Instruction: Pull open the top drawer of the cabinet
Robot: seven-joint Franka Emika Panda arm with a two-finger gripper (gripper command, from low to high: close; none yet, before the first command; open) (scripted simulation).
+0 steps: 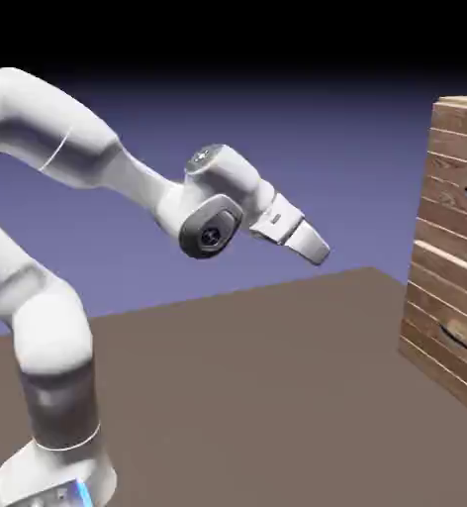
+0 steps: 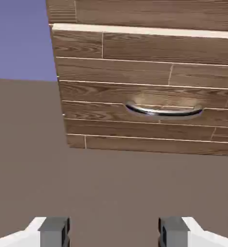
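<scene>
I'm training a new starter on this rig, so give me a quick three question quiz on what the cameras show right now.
1. True or false: the hand is gripping a handle.
2. Multiple choice: what is the cabinet faced with? a) glass b) wood planks c) white tiles
3. Fill in the blank: in the hand view, the curved handle looks ____, like polished metal.

Key: 1 false, the fingertips stand apart with no handle between them; 2 b; 3 shiny.
</scene>
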